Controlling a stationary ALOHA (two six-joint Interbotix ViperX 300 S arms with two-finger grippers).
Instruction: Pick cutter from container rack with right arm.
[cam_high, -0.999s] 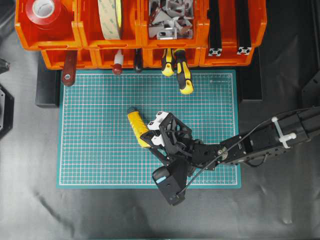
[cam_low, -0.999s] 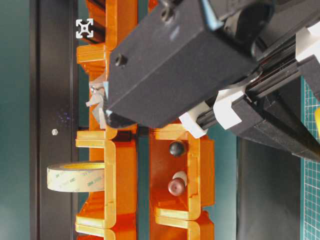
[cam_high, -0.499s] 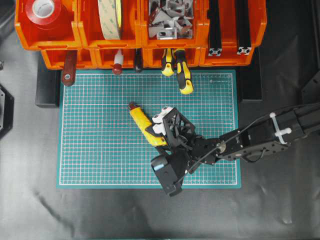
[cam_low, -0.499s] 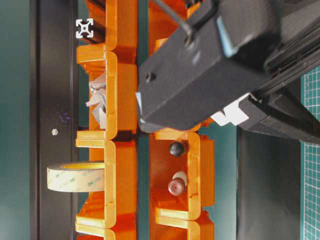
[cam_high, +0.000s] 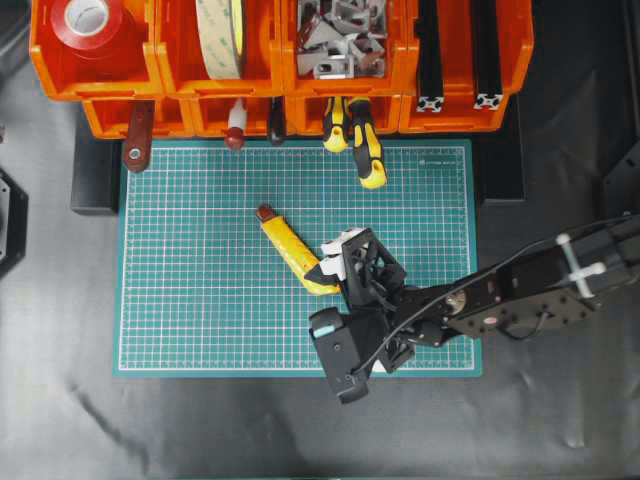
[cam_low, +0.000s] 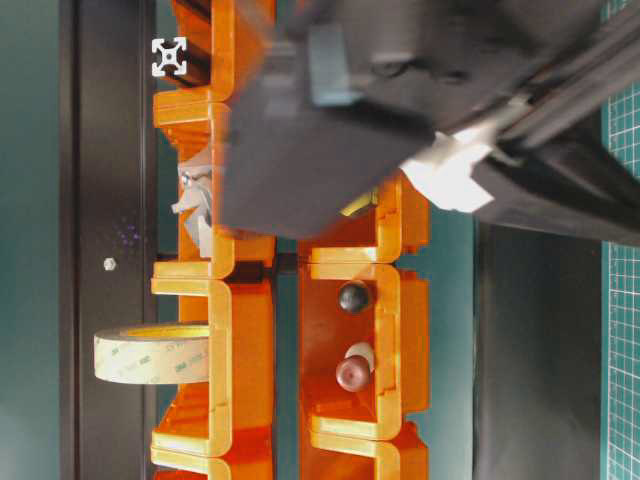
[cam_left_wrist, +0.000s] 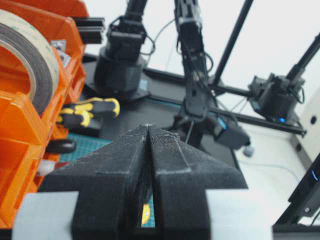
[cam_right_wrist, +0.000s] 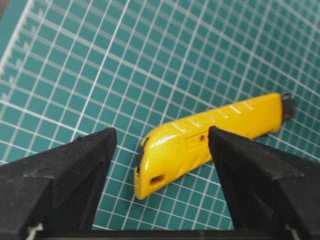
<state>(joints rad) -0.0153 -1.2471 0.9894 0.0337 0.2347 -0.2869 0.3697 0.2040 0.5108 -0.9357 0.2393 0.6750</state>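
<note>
The yellow cutter (cam_high: 290, 250) lies flat on the green mat (cam_high: 180, 300), its dark end cap pointing up-left toward the container rack (cam_high: 160, 85). My right gripper (cam_high: 335, 262) stands open just behind the cutter's near end. In the right wrist view the cutter (cam_right_wrist: 210, 145) rests between the spread black fingers (cam_right_wrist: 75, 170) of the right gripper (cam_right_wrist: 161, 137), and neither finger touches it. The right arm (cam_low: 400, 100) is a blurred black mass in the table-level view. My left gripper (cam_left_wrist: 149, 127) is shut with its tips together and holds nothing.
The orange bins hold a red tape roll (cam_high: 88, 20), a beige tape roll (cam_high: 220, 35), metal brackets (cam_high: 340, 35) and black extrusions (cam_high: 455, 50). Yellow-and-black screwdrivers (cam_high: 365, 145) and a reddish-brown handle (cam_high: 137, 140) stick out of the lower tier over the mat's far edge.
The right gripper has opened and let go of the cutter, which now lies on the mat. The gripper has drawn back toward the lower right.
</note>
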